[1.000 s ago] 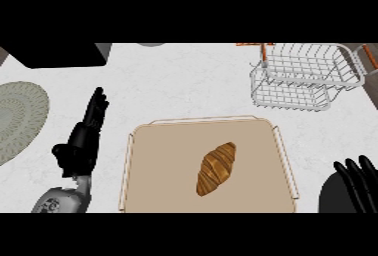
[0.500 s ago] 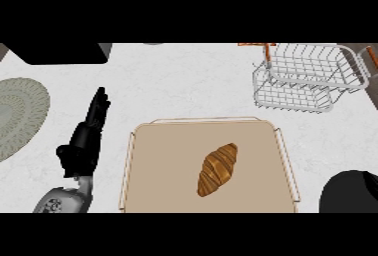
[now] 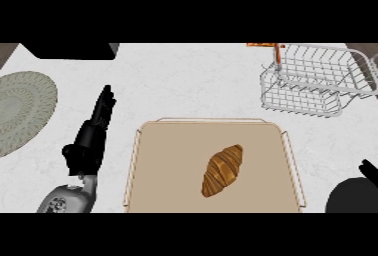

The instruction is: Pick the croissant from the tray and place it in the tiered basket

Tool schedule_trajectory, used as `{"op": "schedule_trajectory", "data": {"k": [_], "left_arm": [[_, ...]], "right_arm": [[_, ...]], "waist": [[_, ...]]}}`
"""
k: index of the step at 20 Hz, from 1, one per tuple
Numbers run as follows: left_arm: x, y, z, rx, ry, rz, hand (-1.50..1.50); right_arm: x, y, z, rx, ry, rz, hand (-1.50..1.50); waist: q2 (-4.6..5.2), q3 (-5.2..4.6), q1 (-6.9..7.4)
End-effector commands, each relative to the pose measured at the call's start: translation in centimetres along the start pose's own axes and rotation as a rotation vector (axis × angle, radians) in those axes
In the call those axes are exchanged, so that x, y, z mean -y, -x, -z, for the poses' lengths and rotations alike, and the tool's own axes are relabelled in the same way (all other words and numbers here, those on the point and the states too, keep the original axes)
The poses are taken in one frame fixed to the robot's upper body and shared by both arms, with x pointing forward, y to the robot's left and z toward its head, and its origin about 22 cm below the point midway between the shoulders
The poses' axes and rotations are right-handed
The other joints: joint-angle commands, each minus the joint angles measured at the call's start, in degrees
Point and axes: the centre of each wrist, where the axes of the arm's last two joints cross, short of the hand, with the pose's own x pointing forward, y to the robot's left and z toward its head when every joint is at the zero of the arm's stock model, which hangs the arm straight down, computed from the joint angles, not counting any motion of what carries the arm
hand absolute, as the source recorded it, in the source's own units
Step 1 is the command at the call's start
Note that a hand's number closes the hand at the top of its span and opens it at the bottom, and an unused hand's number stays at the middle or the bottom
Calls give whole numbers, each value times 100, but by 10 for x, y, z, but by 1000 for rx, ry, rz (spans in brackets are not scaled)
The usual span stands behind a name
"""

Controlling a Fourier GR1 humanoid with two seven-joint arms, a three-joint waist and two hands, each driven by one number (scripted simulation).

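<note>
At the near edge, the right hand (image 3: 356,195) is showing only as a dark rounded mass at the lower right corner, just beside the tray's right rim, with one dark tip sticking up above it; whether its fingers are open or curled cannot be told, and it is holding nothing that can be seen. At the lower left the left hand (image 3: 87,142) is coming up from its grey forearm, resting over the table (image 3: 192,80) beside the tray's left rim, fingers straight and pointing away toward the far side, holding nothing.

Between the two hands the tray (image 3: 162,150) is lying flat on the table, a tan rectangle with a pale raised rim and rounded corners, its near end running off the lower edge of the view. The croissant (image 3: 222,170) is lying on the tray, a little right of its middle, tilted so its far tip is leaning to the right; it is well apart from both hands.

Farther out on the left, a round grey-green mat (image 3: 22,112) is lying on the table, partly cut by the left edge. At the far right the white wire basket (image 3: 317,80) is standing on the table, well apart from the tray. A dark block (image 3: 70,50) is sitting at the far left edge
</note>
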Motion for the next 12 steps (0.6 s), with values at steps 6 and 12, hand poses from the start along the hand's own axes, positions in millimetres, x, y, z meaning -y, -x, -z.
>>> {"op": "schedule_trajectory", "data": {"k": [6, 12], "left_arm": [[15, -1, 7, 5, 44, -15, 0], [18, -11, 12, 13, 63, -14, 0]], "right_arm": [[18, -66, -17, -39, 0, -165, -150], [15, -78, -16, -170, -86, -205, -150]], "waist": [[43, 16, 222], [22, 25, 319]]}}
